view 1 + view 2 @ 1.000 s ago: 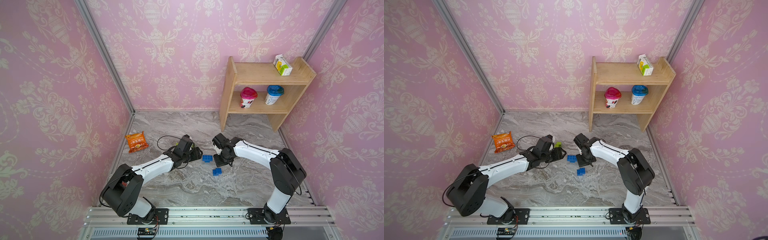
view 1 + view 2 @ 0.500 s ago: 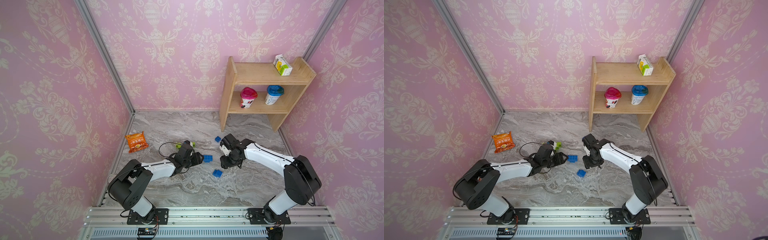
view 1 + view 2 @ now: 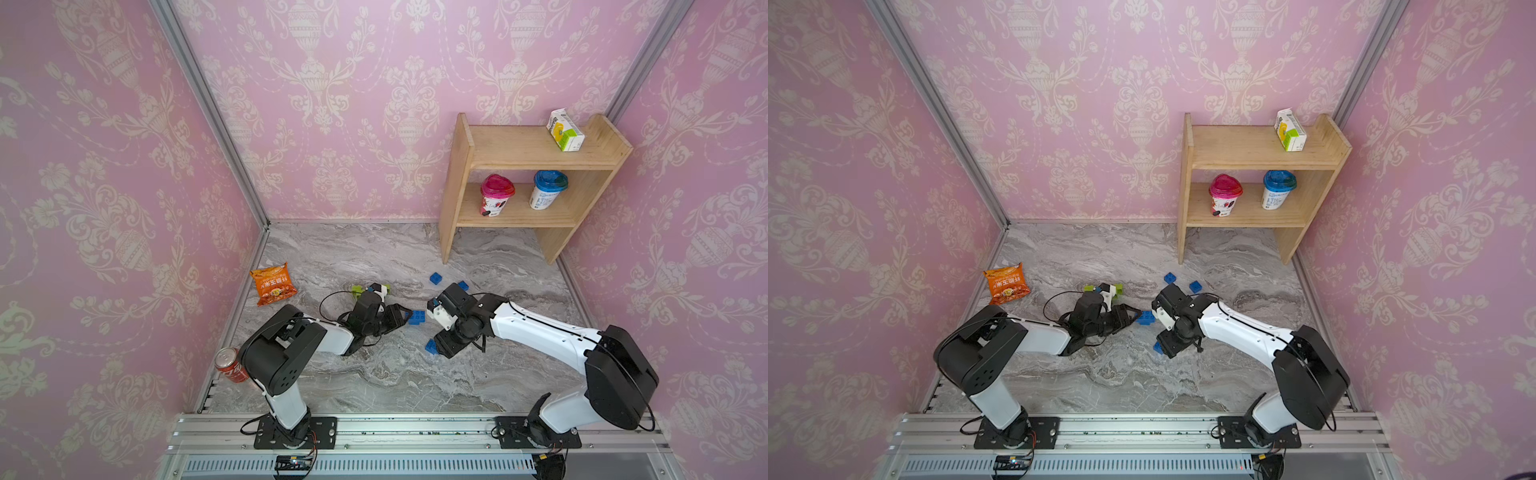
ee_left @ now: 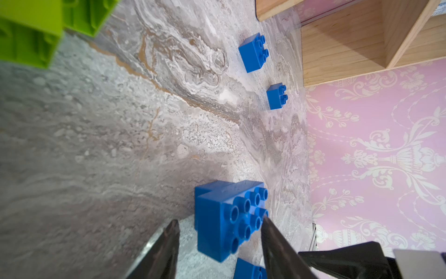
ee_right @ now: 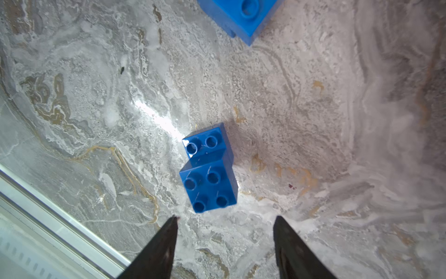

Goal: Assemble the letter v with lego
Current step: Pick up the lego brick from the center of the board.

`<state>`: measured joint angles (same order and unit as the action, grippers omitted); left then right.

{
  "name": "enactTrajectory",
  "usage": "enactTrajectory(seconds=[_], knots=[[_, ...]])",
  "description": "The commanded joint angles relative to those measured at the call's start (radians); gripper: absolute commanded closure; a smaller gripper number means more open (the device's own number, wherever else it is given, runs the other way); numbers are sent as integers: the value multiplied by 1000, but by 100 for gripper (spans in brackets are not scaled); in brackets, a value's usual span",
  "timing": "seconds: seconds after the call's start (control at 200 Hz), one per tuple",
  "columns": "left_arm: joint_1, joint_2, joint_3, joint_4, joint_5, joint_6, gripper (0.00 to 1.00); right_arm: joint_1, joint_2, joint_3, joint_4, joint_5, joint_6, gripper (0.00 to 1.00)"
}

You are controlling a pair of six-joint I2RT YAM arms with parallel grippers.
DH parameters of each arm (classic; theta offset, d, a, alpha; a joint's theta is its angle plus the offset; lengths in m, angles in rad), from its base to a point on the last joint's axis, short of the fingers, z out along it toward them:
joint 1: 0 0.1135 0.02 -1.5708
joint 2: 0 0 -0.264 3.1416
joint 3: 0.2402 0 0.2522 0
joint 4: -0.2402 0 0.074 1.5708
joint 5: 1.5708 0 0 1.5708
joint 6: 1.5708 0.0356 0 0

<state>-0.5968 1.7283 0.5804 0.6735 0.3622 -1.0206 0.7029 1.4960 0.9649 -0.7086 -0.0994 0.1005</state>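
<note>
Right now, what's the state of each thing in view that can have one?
left tool: open, straddling the blue block, not clamped
right tool: open, empty
blue block: studs up, on the table
stepped blue pair: joined, on the table
two loose blue bricks: single, studs up
lime green bricks: on the table, not gripped
cups: upright, lids on
carton: lying on its side
red can: standing

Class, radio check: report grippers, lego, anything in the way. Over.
Left gripper open, straddling a blue brick. Right gripper open, near a blue stack. No V yet. Snack bag well aside.
</note>
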Motion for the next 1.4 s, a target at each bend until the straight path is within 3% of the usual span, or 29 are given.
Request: enactTrajectory(seconds=[0.0,0.46,1.216,1.301,1.396], knots=[[5,18,-9,60,27,-27,47,-2,11,-11,26,-2,-21,35],[5,76,-18,121,41,-63,49,26,75,-13,65,-49,-21,30],[5,119,-34,217,55,-105,60,33,177,5,110,-75,6,57],[5,122,-35,219,57,-104,60,33,176,6,108,-73,7,56],[6,122,-35,218,56,-101,61,33,169,8,102,-58,6,48]])
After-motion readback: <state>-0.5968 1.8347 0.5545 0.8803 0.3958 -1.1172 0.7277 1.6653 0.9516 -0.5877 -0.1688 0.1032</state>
